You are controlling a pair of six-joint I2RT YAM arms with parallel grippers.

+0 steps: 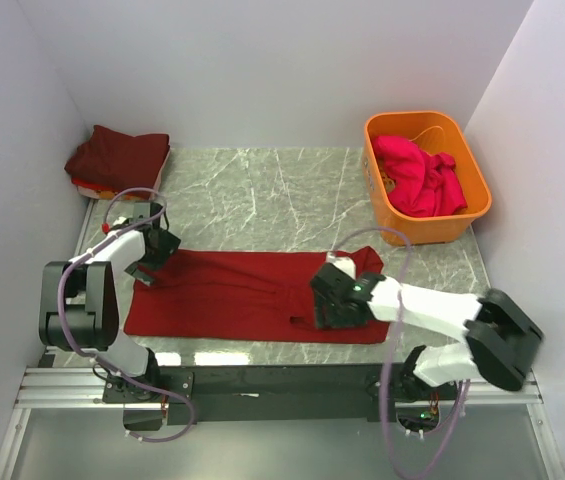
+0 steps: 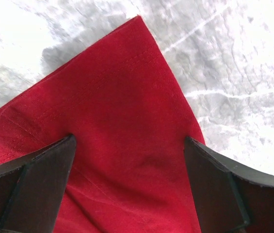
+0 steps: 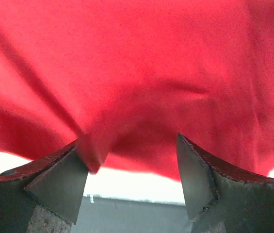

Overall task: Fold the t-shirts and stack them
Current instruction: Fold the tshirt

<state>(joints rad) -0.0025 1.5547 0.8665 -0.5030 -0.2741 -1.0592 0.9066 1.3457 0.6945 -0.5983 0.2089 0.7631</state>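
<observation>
folding the red shirt [image 1: 252, 295] seemed the step in hand. the right gripper [image 3: 132, 145] stood wide, soft creased cloth just beyond its tips. the left gripper [image 2: 129, 143] stood wide too, a stitched hem corner between and past its fingers. next, both likely needed to pinch their ends. beyond on the marble table [image 1: 262, 190]: a folded maroon stack [image 1: 117, 155], and a magenta shirt [image 1: 422, 175] heaped in the orange tub [image 1: 432, 230].

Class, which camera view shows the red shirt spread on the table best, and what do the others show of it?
The top external view: the red shirt shows almost whole, spread flat. The left wrist view shows only one corner; the right wrist view shows only rumpled cloth close up.
</observation>
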